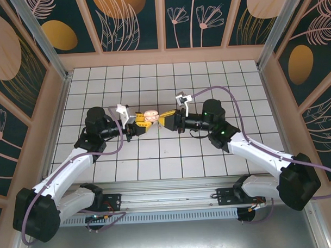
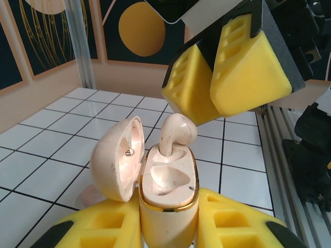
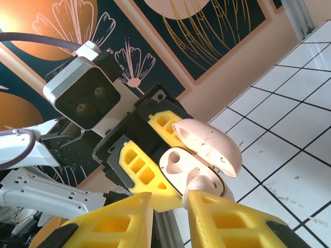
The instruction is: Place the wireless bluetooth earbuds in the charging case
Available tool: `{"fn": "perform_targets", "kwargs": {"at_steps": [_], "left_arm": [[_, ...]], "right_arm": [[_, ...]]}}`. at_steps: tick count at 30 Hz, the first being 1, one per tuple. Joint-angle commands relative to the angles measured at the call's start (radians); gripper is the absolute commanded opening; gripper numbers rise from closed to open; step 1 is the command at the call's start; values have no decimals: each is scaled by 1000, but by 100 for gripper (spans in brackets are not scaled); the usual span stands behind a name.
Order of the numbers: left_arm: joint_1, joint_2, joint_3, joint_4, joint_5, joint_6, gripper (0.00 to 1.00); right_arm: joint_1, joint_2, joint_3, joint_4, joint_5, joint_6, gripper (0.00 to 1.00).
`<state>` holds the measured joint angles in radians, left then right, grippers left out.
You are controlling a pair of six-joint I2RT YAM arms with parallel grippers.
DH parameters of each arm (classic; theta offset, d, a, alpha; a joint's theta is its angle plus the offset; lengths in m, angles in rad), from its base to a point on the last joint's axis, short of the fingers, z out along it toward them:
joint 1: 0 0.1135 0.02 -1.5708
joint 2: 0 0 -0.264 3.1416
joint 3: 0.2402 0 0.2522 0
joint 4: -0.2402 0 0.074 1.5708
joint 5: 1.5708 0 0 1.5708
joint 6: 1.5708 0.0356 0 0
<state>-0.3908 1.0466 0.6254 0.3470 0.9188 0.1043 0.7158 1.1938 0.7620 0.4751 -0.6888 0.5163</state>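
Note:
My left gripper is shut on the charging case, holding it upright above the tiles between its yellow pads. The lid hangs open to the left. One earbud stands stem-down in the far slot, while the near slot is bare. My right gripper hovers just above, one fingertip touching the earbud's head. Its jaws are a narrow gap apart with nothing between them. A small pale pink shape lies on the tiles below the lid; what it is I cannot tell.
Both grippers meet over the middle of the white tiled floor. Patterned walls enclose the back and sides. The right arm's cable loops behind it. An aluminium rail runs along the near edge.

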Motion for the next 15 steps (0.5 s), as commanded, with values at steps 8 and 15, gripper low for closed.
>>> {"fn": "perform_targets", "kwargs": {"at_steps": [8,15], "left_arm": [[-5,-17,16,24,23,17,24],[-6,-19,16,21,24,17,24]], "right_arm": [[30,13,31,51,-17,10,24],[33,17,42,55,-11,6,24]]}}
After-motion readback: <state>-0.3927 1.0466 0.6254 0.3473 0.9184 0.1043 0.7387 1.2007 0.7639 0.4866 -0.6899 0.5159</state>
